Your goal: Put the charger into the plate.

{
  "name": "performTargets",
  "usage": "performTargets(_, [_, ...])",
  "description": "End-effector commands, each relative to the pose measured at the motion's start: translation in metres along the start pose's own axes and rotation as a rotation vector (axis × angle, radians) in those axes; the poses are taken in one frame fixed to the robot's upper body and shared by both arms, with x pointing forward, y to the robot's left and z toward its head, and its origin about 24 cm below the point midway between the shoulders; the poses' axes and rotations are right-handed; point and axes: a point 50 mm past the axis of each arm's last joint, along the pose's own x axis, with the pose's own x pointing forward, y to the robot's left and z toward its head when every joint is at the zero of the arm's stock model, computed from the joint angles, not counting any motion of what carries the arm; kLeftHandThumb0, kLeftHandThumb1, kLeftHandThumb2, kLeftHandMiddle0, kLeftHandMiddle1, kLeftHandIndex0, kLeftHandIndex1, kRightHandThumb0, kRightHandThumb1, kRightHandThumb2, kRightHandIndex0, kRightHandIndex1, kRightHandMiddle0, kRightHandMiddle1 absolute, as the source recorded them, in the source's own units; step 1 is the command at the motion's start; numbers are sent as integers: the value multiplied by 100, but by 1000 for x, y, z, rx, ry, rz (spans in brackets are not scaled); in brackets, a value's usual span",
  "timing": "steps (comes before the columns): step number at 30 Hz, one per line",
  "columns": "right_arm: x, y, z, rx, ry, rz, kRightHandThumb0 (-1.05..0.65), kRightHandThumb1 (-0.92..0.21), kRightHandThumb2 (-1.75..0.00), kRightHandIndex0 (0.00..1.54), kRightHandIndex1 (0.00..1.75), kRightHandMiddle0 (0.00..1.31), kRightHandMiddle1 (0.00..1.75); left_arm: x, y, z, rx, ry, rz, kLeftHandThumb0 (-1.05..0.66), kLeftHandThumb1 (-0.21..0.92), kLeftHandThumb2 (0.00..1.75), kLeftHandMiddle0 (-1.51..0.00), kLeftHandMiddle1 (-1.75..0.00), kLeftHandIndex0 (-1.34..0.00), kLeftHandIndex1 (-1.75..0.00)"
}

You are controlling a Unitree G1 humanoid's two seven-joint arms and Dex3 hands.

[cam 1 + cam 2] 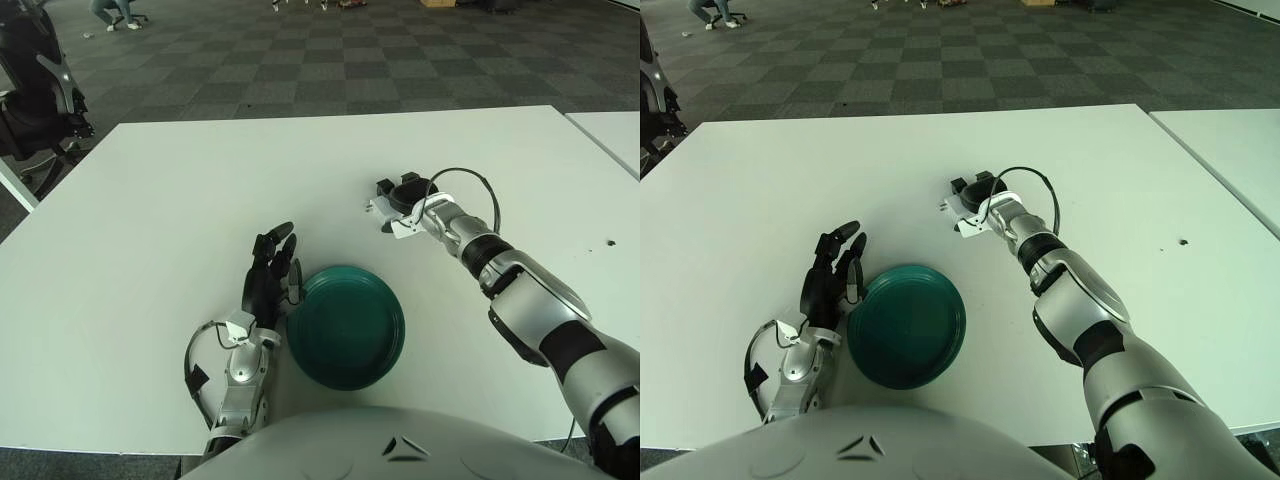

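White table; second white table right; dark checkered carpet; black chair far left.

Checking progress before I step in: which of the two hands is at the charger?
The right hand, reaching out beyond the green plate, is at the white charger. The left hand shows beside the plate's left rim, fingers extended, holding nothing.
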Motion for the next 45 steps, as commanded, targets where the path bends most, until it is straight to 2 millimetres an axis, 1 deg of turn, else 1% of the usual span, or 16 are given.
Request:
performTargets(1, [-25,81,10,-12,-71,295,-44,-55,-101,84,174,44,174,-29,-2,-26,-62,141,91,-85,92,88,-43,0,-6,-88])
performTargets(9, [-24,73,2,-33,-65,222,-43,-50,-107,93,175,47,175,-29,0,-26,-51,145,93,-84,92,89,-43,0,-4,-87])
performTargets(11, [-22,66,-1,-15,-46,183,-43,-50,-108,94,175,47,175,-29,1,-26,-54,147,94,-84,92,90,-42,0,-3,-87])
performTargets(13, [-19,56,-5,12,-27,133,-42,-51,-107,94,175,47,175,-28,2,-25,-58,147,95,-84,92,90,-42,0,-3,-87])
performTargets(16, [-14,35,-9,75,-10,37,-42,-52,-106,93,175,46,175,-28,3,-25,-59,145,96,-83,92,90,-41,0,-2,-87])
performTargets(17, [-12,21,-13,119,5,-27,-42,-52,-106,93,175,46,175,-28,4,-25,-60,144,97,-83,92,90,-41,0,-2,-87])
performTargets(20, [-10,-1,-20,193,26,-141,-42,-51,-106,95,175,46,175,-28,5,-24,-62,142,100,-83,92,90,-41,0,-2,-87])
performTargets(21, [-10,-3,-20,199,27,-150,-42,-51,-107,96,175,46,175,-28,6,-24,-62,142,100,-83,92,90,-41,0,-2,-87])
performTargets(25, [-11,-36,-21,272,-10,-329,-43,-50,-108,99,175,47,175,-29,8,-23,-62,140,94,-82,92,90,-42,-1,-1,-87])
performTargets(26, [-12,-41,-20,288,-21,-363,-43,-49,-110,101,175,48,175,-29,9,-23,-62,139,92,-82,92,90,-43,-1,-1,-87])
performTargets(29, [-22,-71,-11,355,-118,-544,-43,-47,-112,103,175,49,175,-29,10,-21,-64,135,94,-80,92,89,-44,-2,-2,-88])
performTargets(32, [-41,-102,0,375,-202,-654,-44,-47,-112,103,175,50,175,-29,11,-20,-67,133,100,-79,92,89,-45,-2,-3,-88])
performTargets(34, [-54,-115,8,378,-238,-703,-44,-47,-113,102,175,50,175,-29,12,-19,-66,127,102,-80,92,89,-45,-2,-3,-88])
performTargets(36, [-63,-122,15,382,-267,-740,-44,-46,-113,101,175,50,175,-29,13,-18,-66,124,103,-80,92,88,-44,-1,-3,-88])
performTargets(41, [-83,-132,28,369,-336,-773,-44,-44,-116,103,175,52,175,-29,14,-17,-60,122,100,-81,92,88,-43,0,-2,-88])
performTargets(45, [-95,-132,45,378,-438,-775,-45,-41,-120,107,175,54,175,-29,15,-17,-39,126,99,-81,92,89,-41,0,-1,-87])
